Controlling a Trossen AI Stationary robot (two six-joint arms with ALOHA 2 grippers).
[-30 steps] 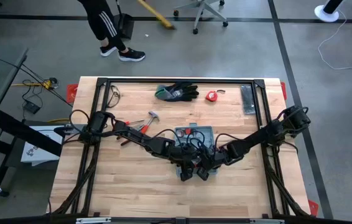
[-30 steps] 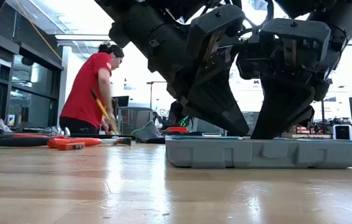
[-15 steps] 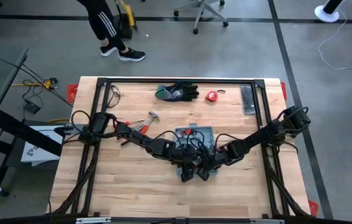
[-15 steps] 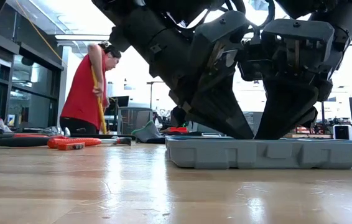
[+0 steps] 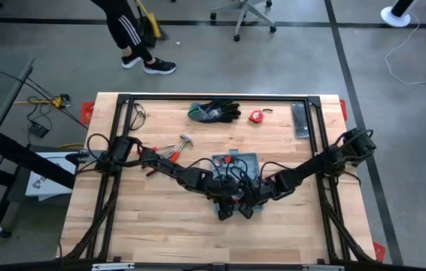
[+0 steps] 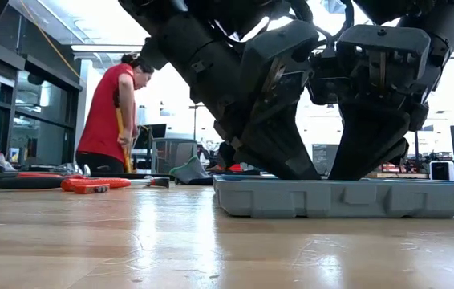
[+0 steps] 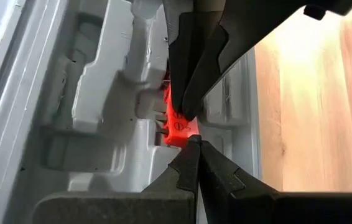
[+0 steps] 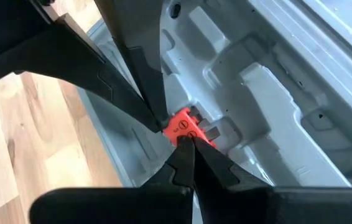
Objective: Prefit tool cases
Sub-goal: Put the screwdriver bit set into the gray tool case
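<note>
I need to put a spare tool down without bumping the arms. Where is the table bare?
Bare wood lies along the near edge, below both grippers, and right of the tool case. The far edge holds gloves, tape measure and bar; the middle is crowded.

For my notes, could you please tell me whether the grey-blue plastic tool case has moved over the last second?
No. The grey-blue plastic tool case sits at the same spot on the wooden table.

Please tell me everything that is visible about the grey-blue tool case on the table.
The tool case is grey-blue moulded plastic, lying open and flat near the middle of the wooden table. Its inside shows pale tool-shaped recesses, and a small orange-red part sits in one. From the side it is a low tray with a ribbed wall. Both shut claws, left claw and right claw, reach into it and meet at that part.
</note>
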